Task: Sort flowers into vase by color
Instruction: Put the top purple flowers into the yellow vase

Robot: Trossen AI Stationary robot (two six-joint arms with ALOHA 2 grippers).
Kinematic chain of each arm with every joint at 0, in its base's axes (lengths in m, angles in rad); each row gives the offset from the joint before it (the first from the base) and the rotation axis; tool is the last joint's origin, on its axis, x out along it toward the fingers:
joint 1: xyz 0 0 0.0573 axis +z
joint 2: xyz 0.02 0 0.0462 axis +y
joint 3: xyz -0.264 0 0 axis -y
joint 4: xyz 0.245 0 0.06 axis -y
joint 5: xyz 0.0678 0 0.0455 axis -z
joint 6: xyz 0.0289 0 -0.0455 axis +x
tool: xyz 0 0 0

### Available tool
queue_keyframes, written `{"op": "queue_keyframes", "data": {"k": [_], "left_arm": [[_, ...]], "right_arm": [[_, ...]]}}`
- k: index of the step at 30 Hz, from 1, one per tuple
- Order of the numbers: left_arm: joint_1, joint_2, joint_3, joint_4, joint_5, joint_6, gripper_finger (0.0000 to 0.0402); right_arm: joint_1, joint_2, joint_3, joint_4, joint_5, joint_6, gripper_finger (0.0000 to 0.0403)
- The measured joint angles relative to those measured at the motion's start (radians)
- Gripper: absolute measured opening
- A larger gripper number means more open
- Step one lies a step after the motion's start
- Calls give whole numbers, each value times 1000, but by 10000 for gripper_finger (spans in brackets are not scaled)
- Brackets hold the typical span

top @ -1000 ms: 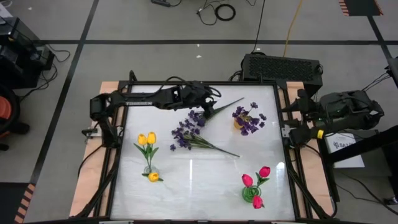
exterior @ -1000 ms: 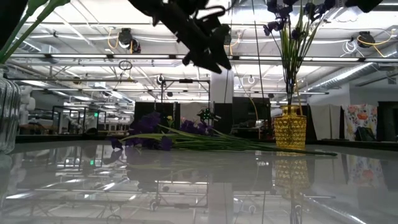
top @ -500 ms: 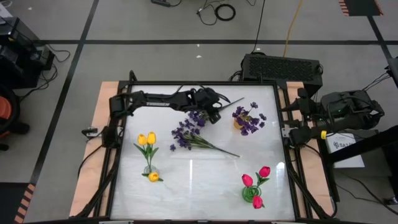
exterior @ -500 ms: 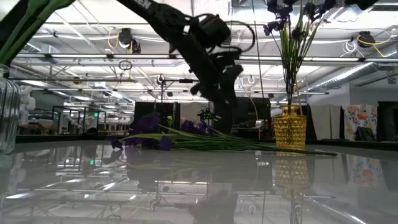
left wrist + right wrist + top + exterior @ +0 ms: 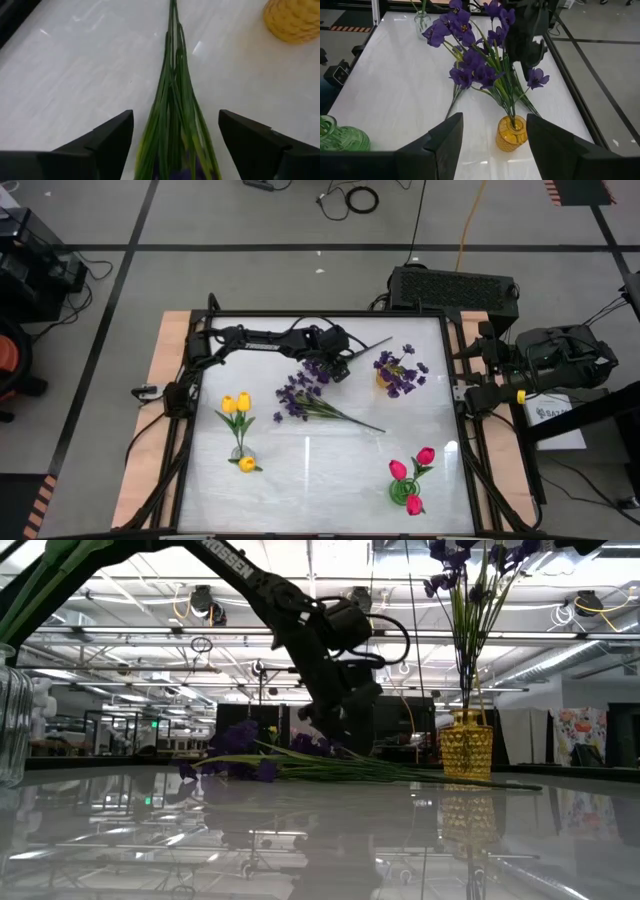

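The left gripper (image 5: 338,366) is hovering low over the loose purple sprigs (image 5: 300,393), fingers (image 5: 107,140) spread wide and empty, straddling the bundled green stems (image 5: 172,115) where they are fanning out toward the blossoms. In the low view the gripper (image 5: 340,725) is hanging just above the sprigs (image 5: 250,745), not visibly touching them. The sprigs are lying flat on the white surface (image 5: 320,460) near its middle, blossoms pointing toward the left arm's side and the thin stems trailing toward the back right. Just beside them, the yellow vase (image 5: 388,380) is already holding other purple blooms (image 5: 470,65), so this bunch most likely belongs there. Farther off, yellow tulips (image 5: 236,404) are standing in a clear vase at the front left and pink tulips (image 5: 412,465) in a green vase (image 5: 340,135) at the front right. The right gripper (image 5: 492,150) is waiting open and empty at the surface's right edge. The sprigs are likely light, springy and loose, with stems apt to splay or slip apart, so the best hold is probably across the gathered stems just below the blossoms; pinching the soft petals would risk crushing them or dropping strands.
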Motion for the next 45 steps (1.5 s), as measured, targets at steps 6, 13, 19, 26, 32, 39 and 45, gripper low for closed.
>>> {"op": "queue_keyframes", "data": {"k": [6, 13, 19, 26, 32, 39, 45], "left_arm": [[1, 17, -4, 8, -5, 14, 306], [15, 46, -5, 8, -24, 60, 287], [32, 79, -5, 13, 11, 76, 246], [34, 73, 22, -32, -37, 106, 141], [33, 10, 77, -89, -83, 141, 59], [32, -92, 161, -230, -147, 213, 20], [15, -191, 244, -344, -251, 284, 24]], "right_arm": [[0, 0, 0, 1, 0, 0, 210], [0, 0, 0, 11, 1, 29, 210], [0, 0, 0, 36, 0, 50, 210], [0, 0, 0, 107, 1, 53, 210], [-1, 6, -1, 149, 4, 53, 210], [-1, 58, -1, 224, 11, 85, 210], [-1, 152, 16, 282, 24, 61, 210]]}}
